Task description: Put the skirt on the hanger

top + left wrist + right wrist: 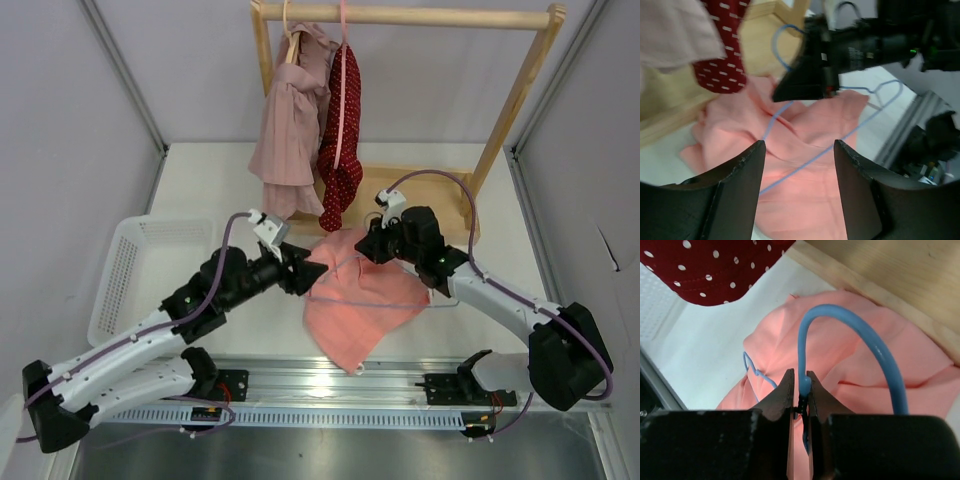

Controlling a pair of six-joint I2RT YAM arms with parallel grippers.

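The salmon skirt (pixel 360 310) lies crumpled on the table between my two arms. The thin light-blue hanger (pixel 390 303) lies across it, frame over the cloth. My right gripper (pixel 368 245) is at the skirt's far edge, shut on the hanger at the base of its hook (pixel 801 355), with the skirt (pixel 840 360) below. My left gripper (pixel 305 270) is open and empty at the skirt's left edge. In the left wrist view its jaws (pixel 799 142) stand wide over the skirt (pixel 805 200), with a hanger wire (pixel 805 162) running between them and the right gripper (pixel 810 80) beyond.
A wooden clothes rack (pixel 405 15) stands at the back with a mauve striped garment (pixel 290 130) and a dark red dotted garment (pixel 342 140) hanging low near the skirt. Its wooden base (pixel 440 190) is behind the right gripper. A white basket (pixel 140 270) sits at the left.
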